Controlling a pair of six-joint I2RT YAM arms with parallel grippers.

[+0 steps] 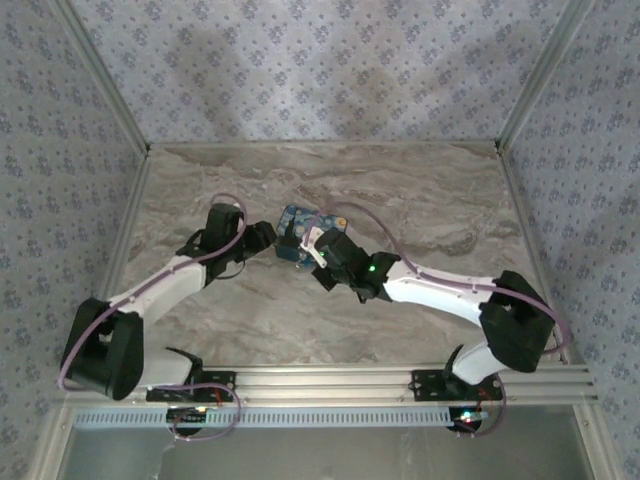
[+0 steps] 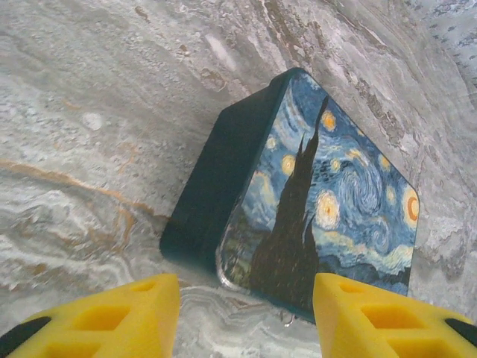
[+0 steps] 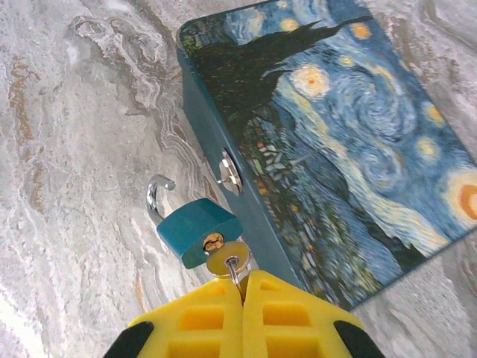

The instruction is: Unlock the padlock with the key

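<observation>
Right gripper (image 3: pixel 242 277) pinches the small metal key (image 3: pixel 226 260) in the teal metal padlock (image 3: pixel 195 227) beside the starry-painted box (image 3: pixel 350 127); left gripper (image 2: pixel 246 289), jaws apart at that box's corner, grip unclear

A flat rectangular box with dark teal sides and a lid printed with a swirling starry-night painting (image 1: pixel 296 216) lies near the middle of the top view, on a grey-and-tan veined marble-patterned tabletop (image 1: pixel 430 190); in the left wrist view the box (image 2: pixel 328 201) sits at centre and right, one rounded corner toward the lower edge, a black cypress shape running up its lid; in the right wrist view the box (image 3: pixel 350 127) takes the upper right, a small silver metal latch (image 3: pixel 229 173) on its teal side wall near frame centre; pale wallpapered walls with a blue floral repeat (image 1: pixel 320 60) stand along the top and both sides of the top view; ribbed aluminium rails (image 1: pixel 330 380) cross its lower part.
</observation>
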